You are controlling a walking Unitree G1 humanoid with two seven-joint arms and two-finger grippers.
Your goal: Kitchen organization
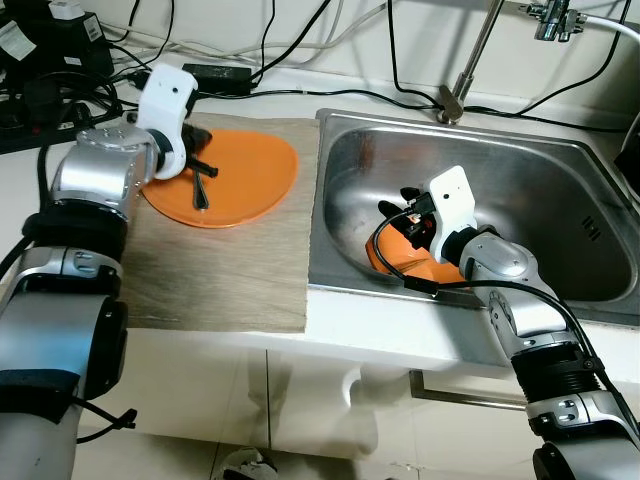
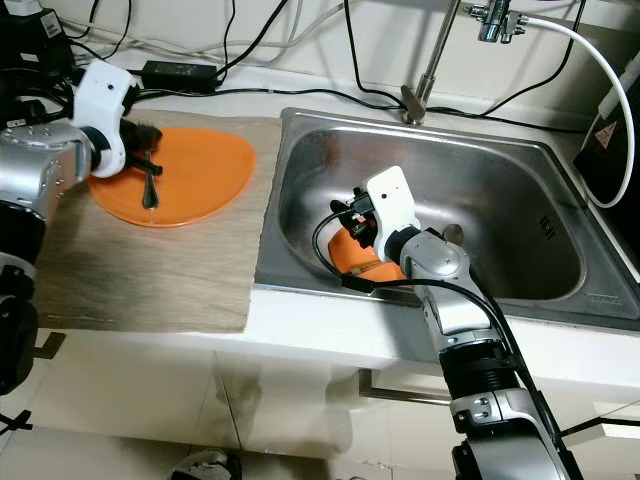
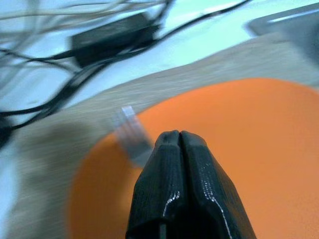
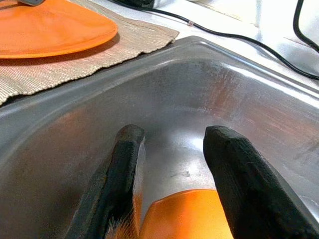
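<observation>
An orange plate (image 1: 240,170) lies on a woven mat (image 1: 220,280) to the left of the steel sink (image 1: 560,180). My left gripper (image 1: 193,131) is down over the plate's left part, and the left wrist view shows its fingers (image 3: 172,144) pressed shut. A blurred silvery fork-like thing (image 3: 130,134) lies just past the fingertips; I cannot tell whether they touch it. My right gripper (image 1: 400,218) is inside the sink at its near left, fingers (image 4: 124,164) open. An orange dish (image 4: 189,214) rests on the sink floor directly under them, partly hidden in the eye views by the gripper.
A tap (image 1: 470,60) rises behind the sink. A black power adapter (image 1: 215,75) and several cables run along the back of the counter. The counter's front edge (image 1: 300,345) is close below the mat and sink.
</observation>
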